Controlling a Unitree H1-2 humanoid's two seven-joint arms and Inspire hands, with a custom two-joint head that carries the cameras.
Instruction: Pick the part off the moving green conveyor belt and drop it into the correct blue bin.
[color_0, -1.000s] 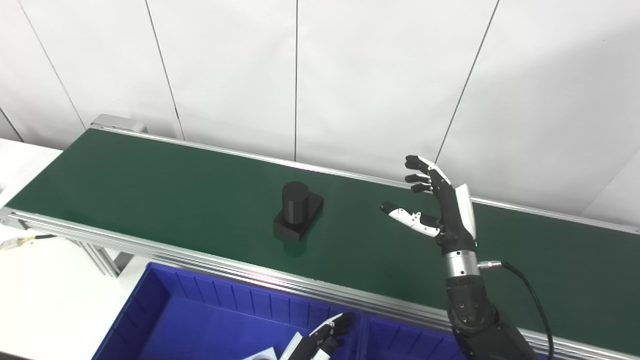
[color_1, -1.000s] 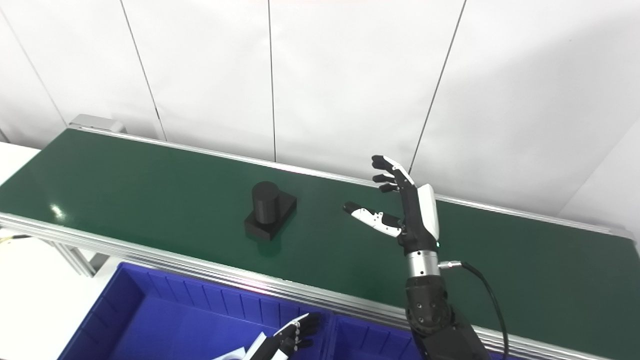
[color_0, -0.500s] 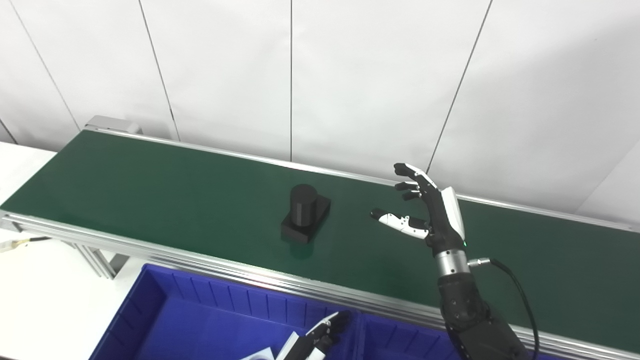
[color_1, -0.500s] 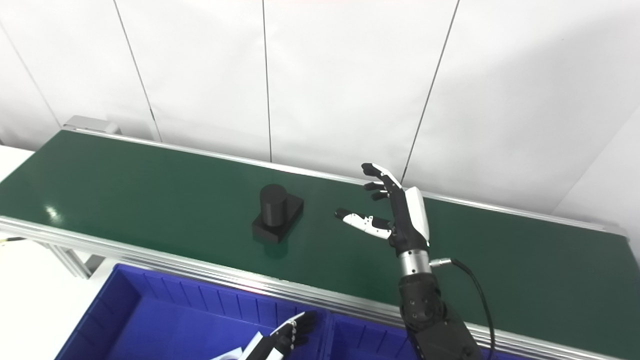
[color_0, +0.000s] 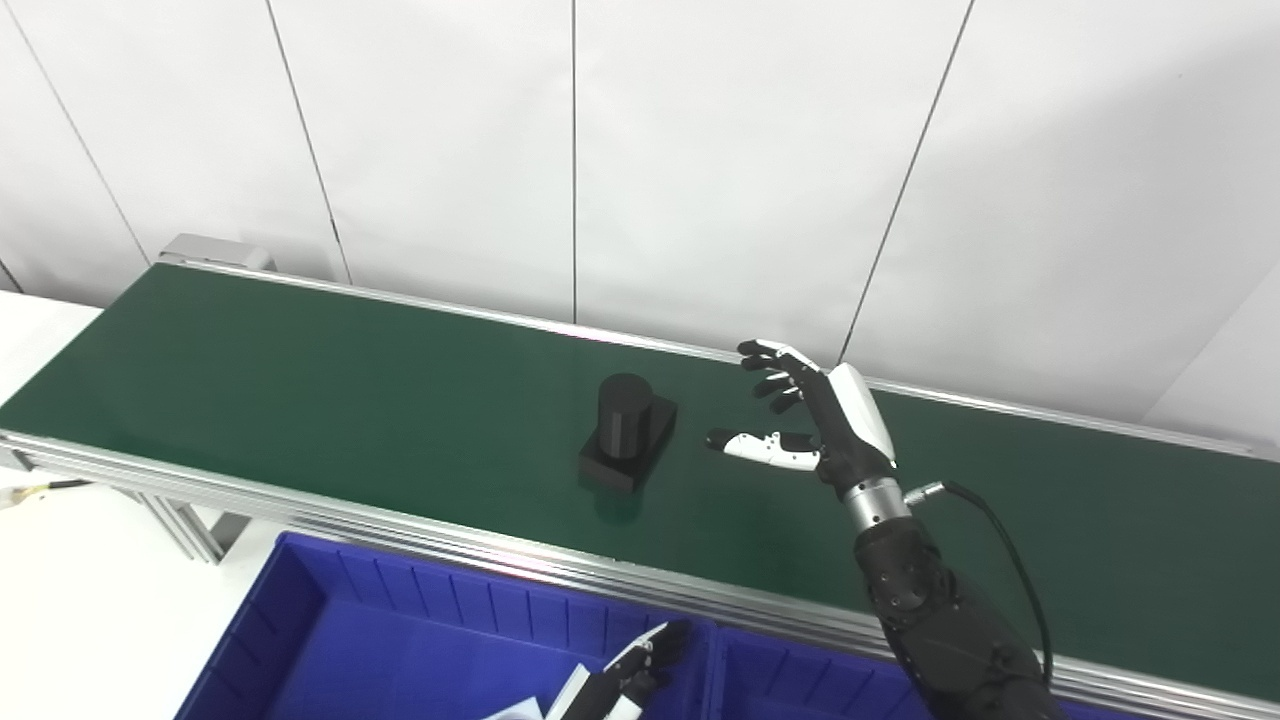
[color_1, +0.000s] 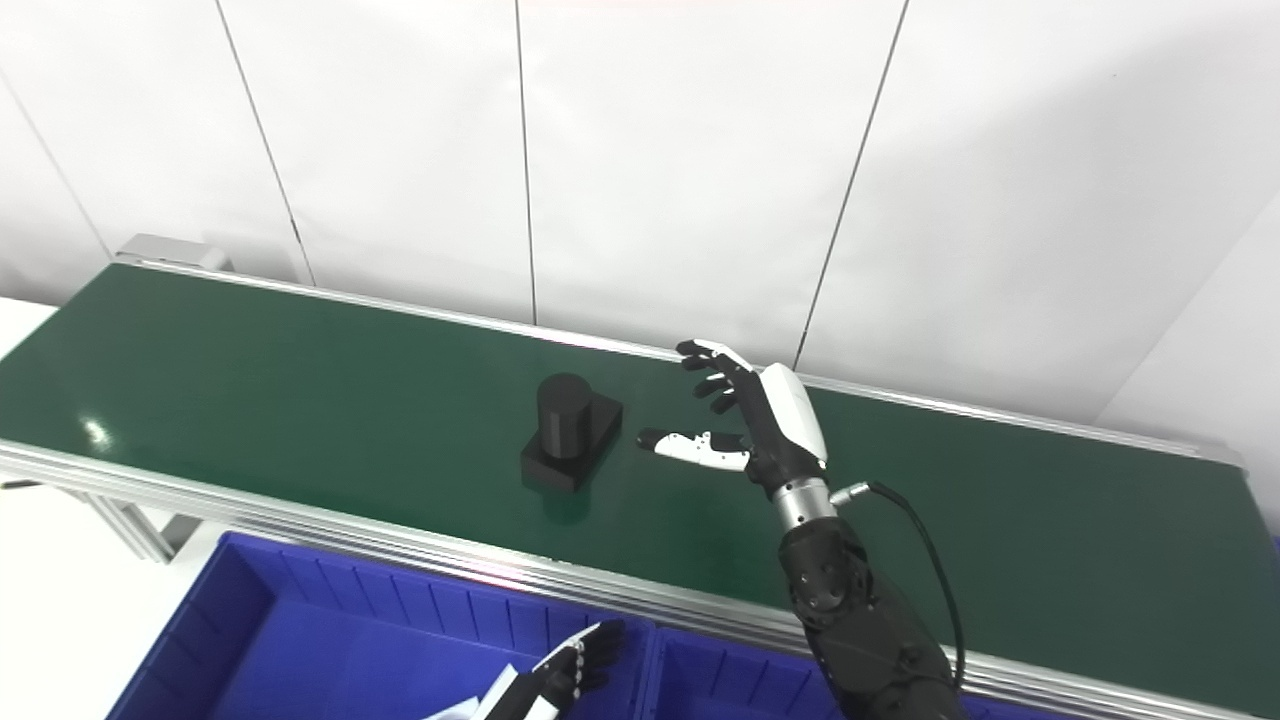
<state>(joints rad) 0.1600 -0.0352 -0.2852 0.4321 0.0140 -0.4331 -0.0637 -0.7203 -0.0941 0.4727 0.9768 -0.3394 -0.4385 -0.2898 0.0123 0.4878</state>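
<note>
A black part (color_0: 627, 444), an upright cylinder on an oblong base, stands in the middle of the green conveyor belt (color_0: 300, 390). My right hand (color_0: 815, 425) hovers just to the part's right, open, fingers and thumb spread toward it with a small gap left. Only the fingers, thumb and part of the back of my left hand (color_0: 628, 675) show at the bottom edge, above the blue bin (color_0: 400, 640); the fingers look extended and hold nothing I can see.
The belt's aluminium rail (color_0: 450, 545) runs between belt and bins. A divider (color_0: 712, 665) separates the left blue bin from a second bin (color_0: 800, 685) to its right. A white panelled wall stands behind the belt. A white table surface (color_0: 90, 600) lies at the lower left.
The part has ridden the belt to the right. My right hand has lowered and reached left toward it, narrowing the gap. The camera view has shifted slightly.
</note>
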